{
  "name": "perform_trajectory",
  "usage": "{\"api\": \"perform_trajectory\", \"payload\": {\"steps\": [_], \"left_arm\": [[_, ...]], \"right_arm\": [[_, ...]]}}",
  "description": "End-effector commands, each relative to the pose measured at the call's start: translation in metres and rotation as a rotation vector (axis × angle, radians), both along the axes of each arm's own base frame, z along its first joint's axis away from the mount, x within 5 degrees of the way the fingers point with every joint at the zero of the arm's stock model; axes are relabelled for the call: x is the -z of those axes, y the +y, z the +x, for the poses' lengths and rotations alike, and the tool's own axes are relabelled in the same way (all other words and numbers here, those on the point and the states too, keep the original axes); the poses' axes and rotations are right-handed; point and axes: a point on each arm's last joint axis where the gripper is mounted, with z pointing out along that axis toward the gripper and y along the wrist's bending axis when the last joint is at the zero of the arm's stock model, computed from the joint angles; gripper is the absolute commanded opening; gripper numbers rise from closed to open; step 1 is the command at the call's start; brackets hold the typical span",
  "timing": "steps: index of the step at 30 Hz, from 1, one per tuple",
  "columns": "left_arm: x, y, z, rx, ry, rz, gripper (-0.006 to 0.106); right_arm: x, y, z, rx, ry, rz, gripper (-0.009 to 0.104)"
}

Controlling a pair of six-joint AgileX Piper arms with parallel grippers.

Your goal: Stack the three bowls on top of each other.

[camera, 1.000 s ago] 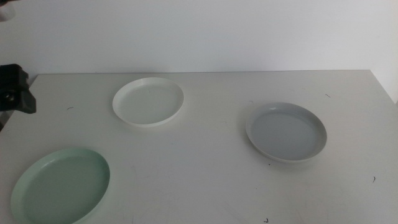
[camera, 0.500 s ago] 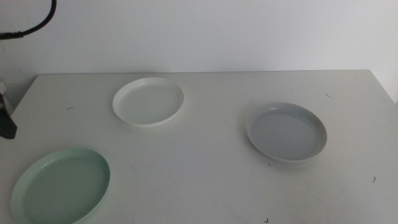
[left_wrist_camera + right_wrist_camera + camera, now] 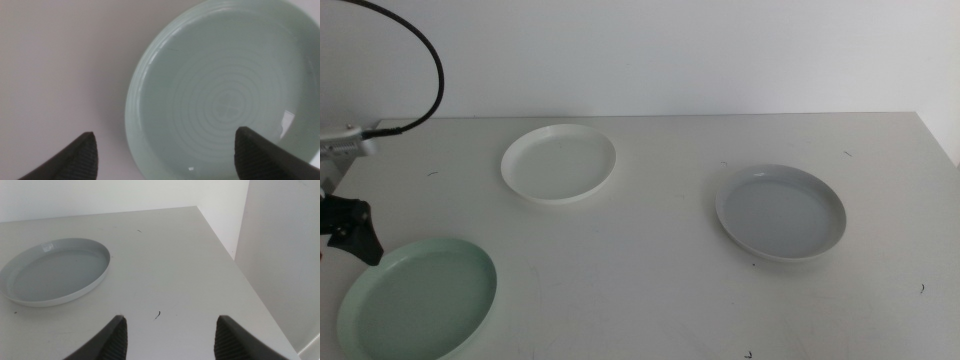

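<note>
- Left claw hangs over mint bowl's far-left rim, jaws spread wide w/ rim edge between them (nothing else close by).
- Broad bare surface btwn mint bowl, white bowl and grey bowl; all three well apart, open lanes btwn them.
- Black cable arcs above far-left corner.
- Right claw spread over bare surface near right edge; grey bowl just ahead.
</note>
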Motion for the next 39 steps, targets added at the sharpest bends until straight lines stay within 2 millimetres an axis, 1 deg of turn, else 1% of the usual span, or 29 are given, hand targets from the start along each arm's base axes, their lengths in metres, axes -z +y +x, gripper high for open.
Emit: {"api": "perform_trajectory", "payload": {"steps": [1,2,3,7,16,21,22,28,39], "left_arm": [[-0.003,0.001,0.01,-0.009,-0.047,-0.018,0.105],[0.004,0.002,0.012,-0.011,-0.033,-0.023,0.105],[0.016,0.004,0.017,-0.015,-0.012,-0.031,0.105],[0.034,0.006,0.022,-0.019,0.025,-0.041,0.105],[0.051,0.009,0.026,-0.015,0.061,-0.032,0.104],[0.054,0.009,0.027,-0.016,0.068,-0.035,0.094],[0.054,0.009,0.027,-0.014,0.068,-0.034,0.086],[0.054,0.009,0.027,-0.024,0.069,-0.035,0.056],[0.054,0.008,0.024,-0.066,0.102,-0.052,0.008]], "right_arm": [[-0.015,0.001,-0.002,-0.013,-0.111,-0.027,0.045],[-0.015,0.001,-0.002,-0.013,-0.111,-0.027,0.045],[-0.015,0.001,-0.002,-0.013,-0.111,-0.027,0.045],[-0.015,0.001,-0.002,-0.013,-0.111,-0.027,0.045],[-0.015,0.001,-0.002,-0.013,-0.111,-0.027,0.045],[-0.015,0.001,-0.002,-0.013,-0.111,-0.027,0.045],[-0.015,0.001,-0.002,-0.013,-0.111,-0.027,0.045],[-0.015,0.001,-0.002,-0.013,-0.111,-0.027,0.045],[-0.015,0.001,-0.002,-0.013,-0.111,-0.027,0.045]]}}
